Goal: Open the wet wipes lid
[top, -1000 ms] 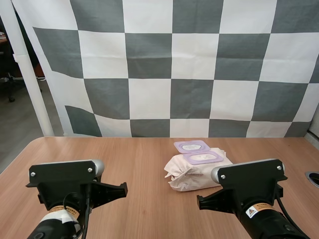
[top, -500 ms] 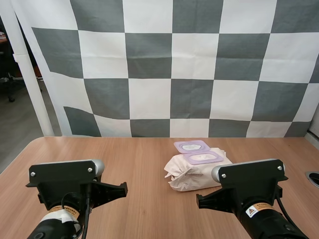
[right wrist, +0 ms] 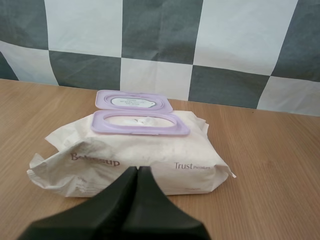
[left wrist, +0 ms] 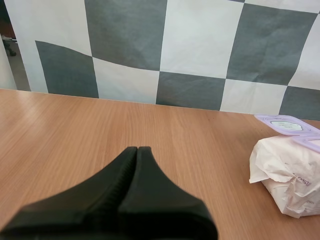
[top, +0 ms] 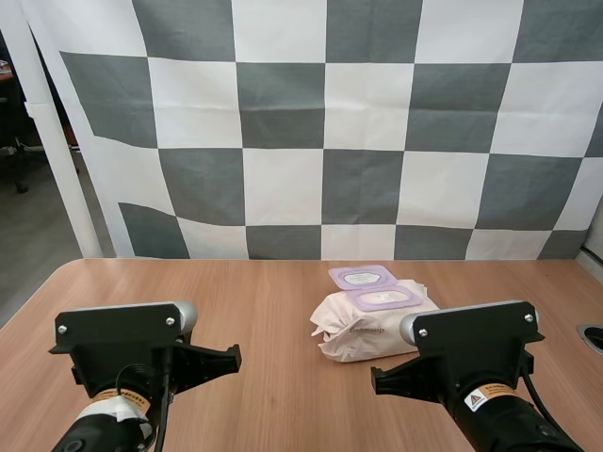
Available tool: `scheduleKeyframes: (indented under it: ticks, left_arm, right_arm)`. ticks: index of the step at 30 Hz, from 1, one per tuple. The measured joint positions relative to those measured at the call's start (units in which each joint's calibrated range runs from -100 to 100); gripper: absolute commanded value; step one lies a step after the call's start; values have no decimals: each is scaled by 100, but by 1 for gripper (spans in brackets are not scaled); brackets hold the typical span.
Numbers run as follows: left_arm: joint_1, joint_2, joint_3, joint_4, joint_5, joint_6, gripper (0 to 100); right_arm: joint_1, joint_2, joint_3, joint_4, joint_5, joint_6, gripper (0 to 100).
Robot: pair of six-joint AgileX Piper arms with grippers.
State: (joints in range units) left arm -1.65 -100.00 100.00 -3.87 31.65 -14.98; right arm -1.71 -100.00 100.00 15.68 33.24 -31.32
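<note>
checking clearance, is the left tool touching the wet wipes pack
Apart. The left wrist view shows bare table between the shut left tool and the wet wipes pack.

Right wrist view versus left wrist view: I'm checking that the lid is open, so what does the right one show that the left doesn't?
Right wrist: the whole pack of wet wipes, its purple opening frame uncovered, beyond my shut right gripper. Left wrist: my shut left gripper over the table, with just one end of the pack. Both: the lid folded back open.
</note>
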Motion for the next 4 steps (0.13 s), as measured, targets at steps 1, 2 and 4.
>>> scheduleKeyframes:
  ticks: [1,2,4]
  left_arm:
    - [0,0,0,0,0,0,0]
    - [0,0,0,0,0,0,0]
    - [0,0,0,0,0,0,0]
  right_arm:
    - [0,0,0,0,0,0,0]
    - [0,0,0,0,0,0,0]
    - [0,0,0,0,0,0,0]
